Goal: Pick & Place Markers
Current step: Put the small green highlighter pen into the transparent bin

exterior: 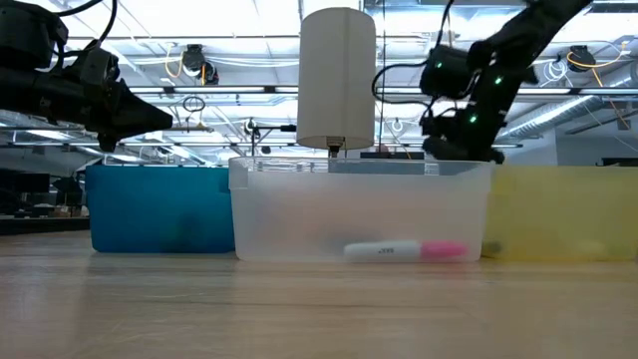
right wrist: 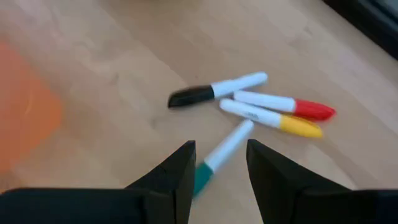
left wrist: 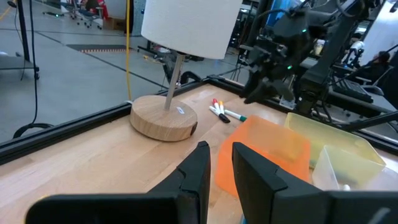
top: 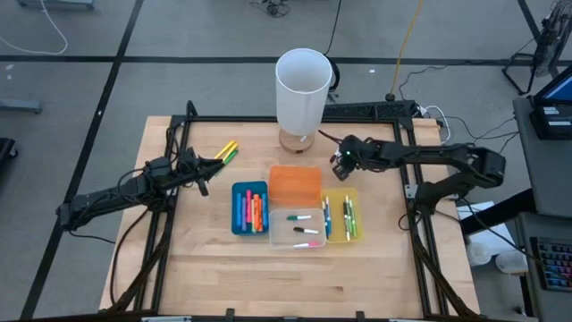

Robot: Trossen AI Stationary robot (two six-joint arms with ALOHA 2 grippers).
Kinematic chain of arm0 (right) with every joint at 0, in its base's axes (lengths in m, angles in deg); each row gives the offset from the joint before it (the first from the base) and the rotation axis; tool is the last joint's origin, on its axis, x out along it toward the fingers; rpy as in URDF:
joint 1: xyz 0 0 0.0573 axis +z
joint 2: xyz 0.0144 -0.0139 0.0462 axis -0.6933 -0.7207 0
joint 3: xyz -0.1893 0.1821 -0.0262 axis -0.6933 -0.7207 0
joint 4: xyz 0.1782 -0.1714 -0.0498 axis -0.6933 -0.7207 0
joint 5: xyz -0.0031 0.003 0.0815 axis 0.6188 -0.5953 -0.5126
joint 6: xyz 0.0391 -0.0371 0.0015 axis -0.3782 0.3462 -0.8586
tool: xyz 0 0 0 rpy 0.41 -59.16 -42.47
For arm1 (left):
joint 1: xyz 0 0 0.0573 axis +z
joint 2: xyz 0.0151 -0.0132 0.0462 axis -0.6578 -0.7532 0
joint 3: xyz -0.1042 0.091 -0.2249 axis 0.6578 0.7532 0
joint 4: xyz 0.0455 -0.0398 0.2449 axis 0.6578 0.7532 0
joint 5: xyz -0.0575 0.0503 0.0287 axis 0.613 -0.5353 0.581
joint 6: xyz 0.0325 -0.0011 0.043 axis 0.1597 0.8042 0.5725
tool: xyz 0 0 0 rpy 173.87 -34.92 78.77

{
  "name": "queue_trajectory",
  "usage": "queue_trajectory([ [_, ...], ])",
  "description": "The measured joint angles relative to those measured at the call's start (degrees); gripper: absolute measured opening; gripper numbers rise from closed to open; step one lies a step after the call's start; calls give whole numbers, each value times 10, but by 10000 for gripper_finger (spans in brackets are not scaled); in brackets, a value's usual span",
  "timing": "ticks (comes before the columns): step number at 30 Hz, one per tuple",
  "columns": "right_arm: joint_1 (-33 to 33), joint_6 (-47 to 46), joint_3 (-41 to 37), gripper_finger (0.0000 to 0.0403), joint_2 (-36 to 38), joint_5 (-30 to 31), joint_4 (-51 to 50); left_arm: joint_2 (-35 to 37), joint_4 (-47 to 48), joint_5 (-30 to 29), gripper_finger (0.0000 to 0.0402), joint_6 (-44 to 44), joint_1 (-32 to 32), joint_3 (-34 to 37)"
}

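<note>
Many markers (top: 253,211) already lie in the bins (top: 295,204), while the right gripper (right wrist: 219,163), fingers apart, hangs over four more near the table's one o'clock.

A: Where does the high camera sit?
B: Overhead, looking straight down on the whole pale wooden counter (top: 223,259), both arms and the floor around.

A: And the low one?
B: At counter height, close to the clear rectangular plastic bin (exterior: 359,214), facing level into the room.

A: The wrist cameras?
B: The left looks across the counter toward the white cylindrical lamp on a round wooden base (left wrist: 163,117). The right looks steeply down, near four white markers with coloured caps (right wrist: 249,109).

A: Any overlap?
B: That lamp (top: 302,89) shows in the high, low and left wrist views; the markers (left wrist: 221,112) in both wrist views.
</note>
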Motion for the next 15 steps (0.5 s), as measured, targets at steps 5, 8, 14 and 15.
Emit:
queue_trajectory([
  [5, -7, -1, 0, 130, -57, -11, 25, 0, 0, 0, 72, 0, 0, 0],
  [8, -6, -10, 0, 130, -79, -14, 23, 0, 0, 0, 72, 0, 0, 0],
  [14, -6, -36, 0, 130, -84, -12, 20, 0, 0, 0, 72, 0, 0, 0],
  [15, -6, -35, 0, 130, -85, -13, 17, 0, 0, 0, 72, 0, 0, 0],
])
